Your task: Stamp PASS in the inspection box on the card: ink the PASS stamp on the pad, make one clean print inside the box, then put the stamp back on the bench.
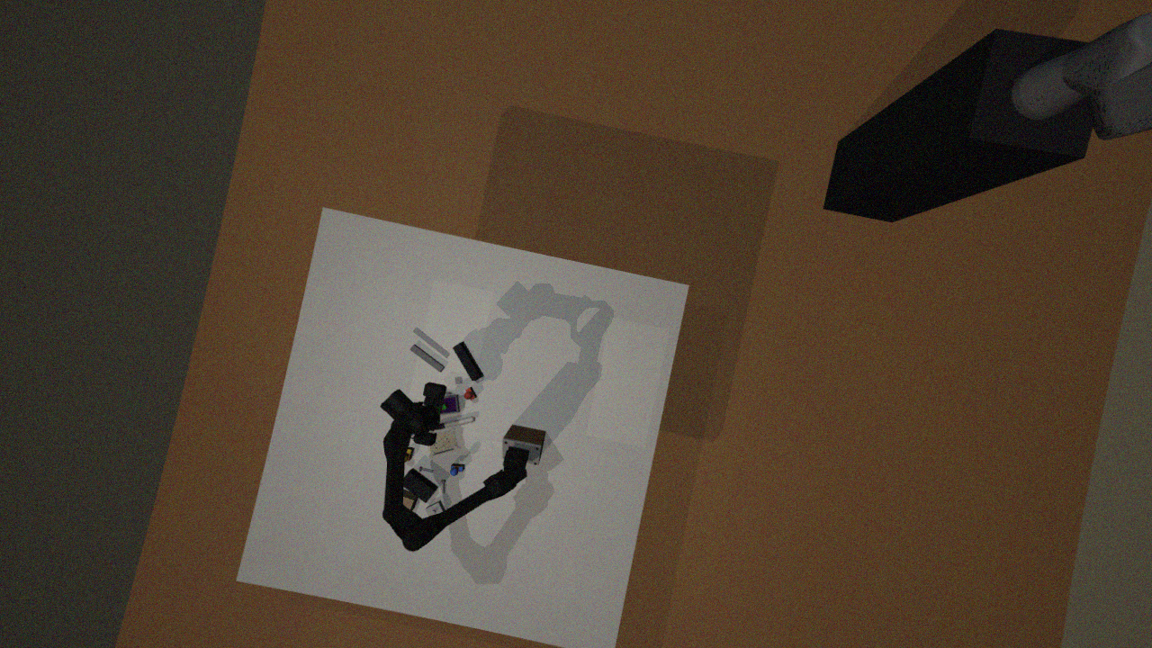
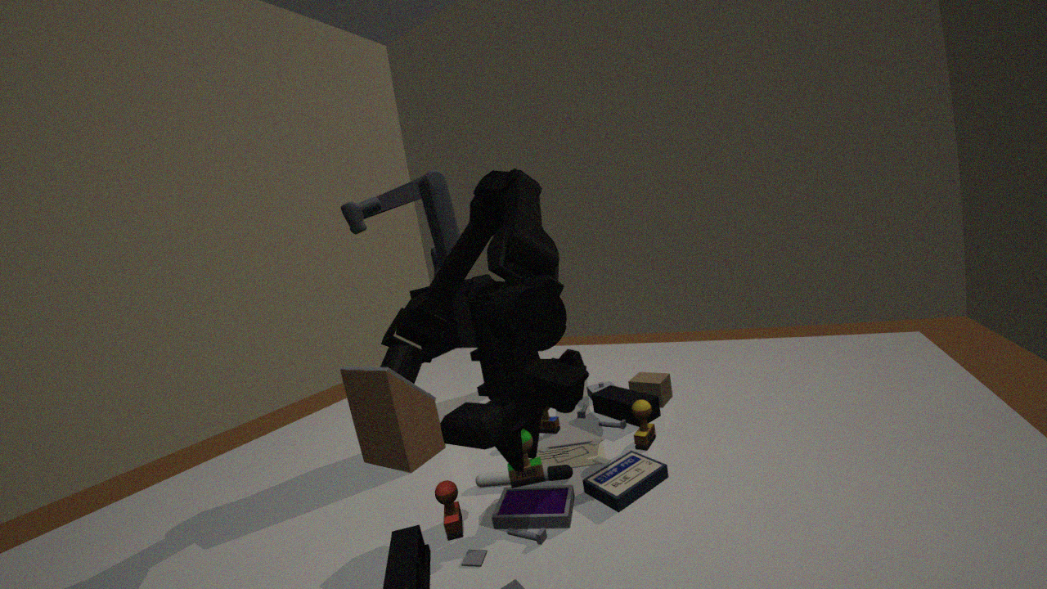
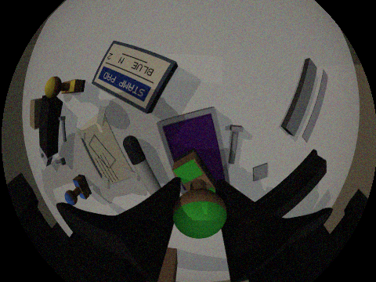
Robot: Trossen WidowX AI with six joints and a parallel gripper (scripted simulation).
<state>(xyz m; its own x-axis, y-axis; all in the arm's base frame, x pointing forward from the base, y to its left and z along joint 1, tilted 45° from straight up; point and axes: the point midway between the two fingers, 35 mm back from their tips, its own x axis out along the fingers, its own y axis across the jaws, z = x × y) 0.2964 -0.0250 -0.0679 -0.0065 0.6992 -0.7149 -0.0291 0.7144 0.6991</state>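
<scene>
A: Where are we with the green stamp (image 1: 444, 407) (image 2: 525, 472) (image 3: 200, 215)? We're guessing that's the PASS one, can't read the face.

B: Yeah, same guess. Our gripper (image 1: 439, 409) (image 2: 523, 456) (image 3: 199, 184) is closed down on it, fingers only partly apart with the stamp snug between them. It looks raised over the edge of the purple ink pad (image 1: 453, 402) (image 2: 534, 503) (image 3: 192, 135), on the marker's side. We can't tell if the face took ink.

A: So which way to the card (image 1: 444, 441) (image 2: 571, 453) (image 3: 106, 153)?

B: Off to the left in the wrist view, with the marker (image 1: 457, 419) (image 2: 559, 472) (image 3: 134, 150) lying between. Near enough, but we'd clear that cap before coming down.

A: Do we need to twist?

B: Maybe a touch. The card's long axis slants from upper left to lower right in the wrist view, and the stamp's block slants roughly the same way. We'd square it to the printed box before pressing, or we risk a crooked print.

A: And the arm? Just the one, right?

B: No, there's a grey one in the background too; ours is arched high with the wrist bent over and the fingers pointing down. Looks like a decent pose for carrying across, then pressing straight down.
</scene>
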